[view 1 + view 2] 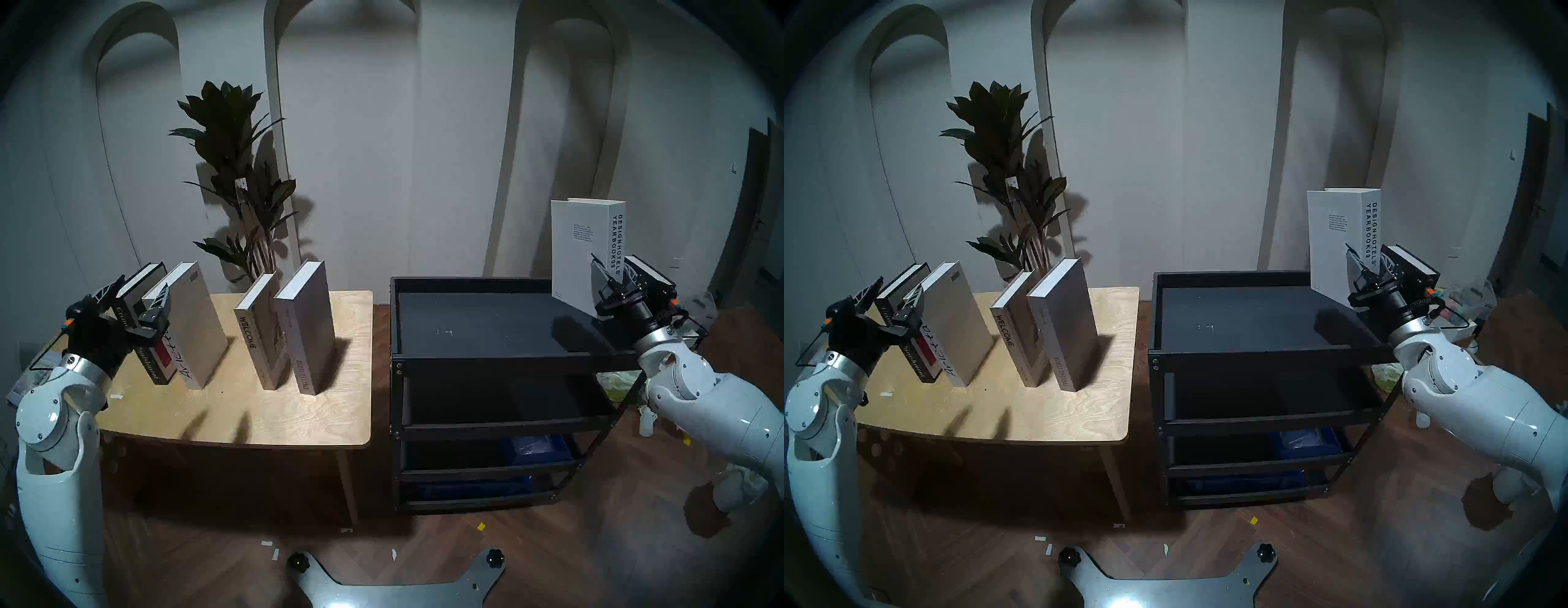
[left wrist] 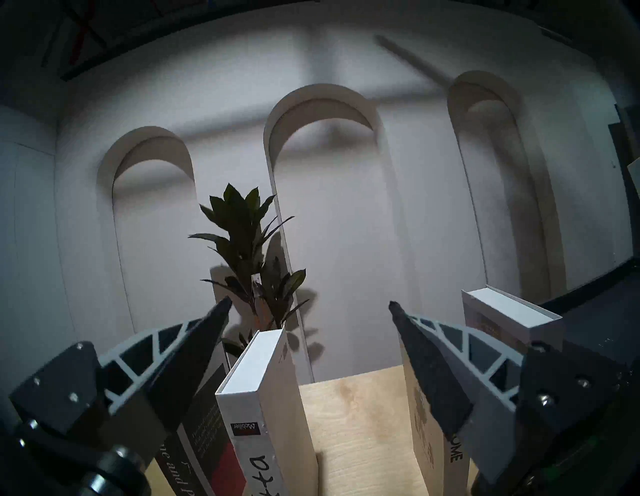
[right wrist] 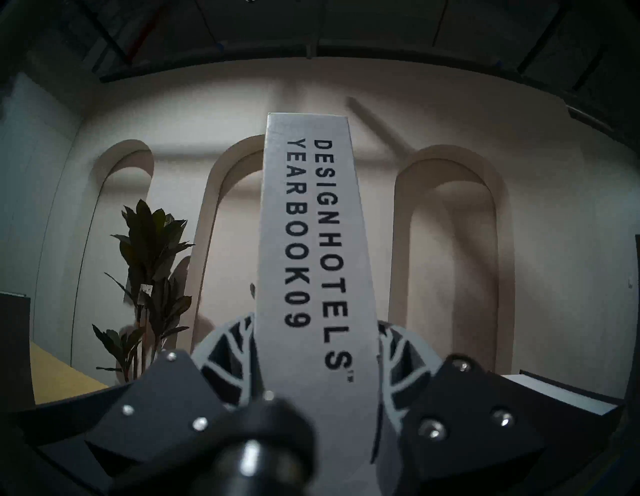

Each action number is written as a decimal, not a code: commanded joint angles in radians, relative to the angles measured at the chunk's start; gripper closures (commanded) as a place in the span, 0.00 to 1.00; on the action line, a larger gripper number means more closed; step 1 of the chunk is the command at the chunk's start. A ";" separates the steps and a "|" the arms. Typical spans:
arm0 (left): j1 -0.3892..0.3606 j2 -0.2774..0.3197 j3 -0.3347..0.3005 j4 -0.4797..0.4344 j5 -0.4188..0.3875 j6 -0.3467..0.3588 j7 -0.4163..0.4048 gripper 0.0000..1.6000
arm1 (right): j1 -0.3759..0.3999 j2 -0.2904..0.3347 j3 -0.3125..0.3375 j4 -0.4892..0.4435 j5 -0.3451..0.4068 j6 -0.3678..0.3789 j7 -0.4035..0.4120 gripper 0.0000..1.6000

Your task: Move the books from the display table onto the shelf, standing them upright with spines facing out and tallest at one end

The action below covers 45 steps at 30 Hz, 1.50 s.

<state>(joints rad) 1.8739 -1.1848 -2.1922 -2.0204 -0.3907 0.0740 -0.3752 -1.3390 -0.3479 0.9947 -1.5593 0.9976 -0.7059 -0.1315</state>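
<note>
Four books lean on the display table: black Crime and Punishment, pale Arietta, Welcome and grey Special Issue. My left gripper is open at the tops of the two leftmost books. In the left wrist view Arietta stands between the wide fingers. My right gripper is shut on the spine of the tall white Designhotels Yearbook, held upright at the right end of the shelf's top tray. A black book shows just right of it.
A tall potted plant stands behind the table against the arched wall. The shelf's lower tiers hold blue items. Bags and clutter lie on the floor right of the shelf. My base plate sits at the bottom.
</note>
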 commanded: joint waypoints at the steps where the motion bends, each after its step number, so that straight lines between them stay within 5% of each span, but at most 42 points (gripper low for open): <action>1: -0.014 -0.008 -0.006 0.009 0.012 -0.130 -0.040 0.00 | 0.069 -0.115 0.008 0.053 -0.109 -0.039 -0.053 1.00; 8: -0.020 -0.014 -0.005 0.029 0.016 -0.188 -0.060 0.00 | 0.105 -0.200 -0.023 0.136 -0.174 -0.062 -0.132 1.00; 16: -0.027 -0.021 -0.007 0.038 0.019 -0.209 -0.074 0.00 | 0.152 -0.281 -0.028 0.233 -0.181 -0.050 -0.129 1.00; 30: -0.031 -0.025 -0.009 0.042 0.019 -0.216 -0.084 0.00 | 0.246 -0.335 -0.064 0.368 -0.179 0.019 -0.001 1.00; 45: -0.032 -0.027 -0.010 0.042 0.020 -0.218 -0.086 0.00 | 0.216 -0.334 -0.042 0.532 -0.084 -0.013 0.125 1.00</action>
<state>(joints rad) 1.8525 -1.2141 -2.1976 -1.9658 -0.3705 -0.1357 -0.4645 -1.1263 -0.6842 0.9356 -1.0714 0.8800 -0.6851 -0.0475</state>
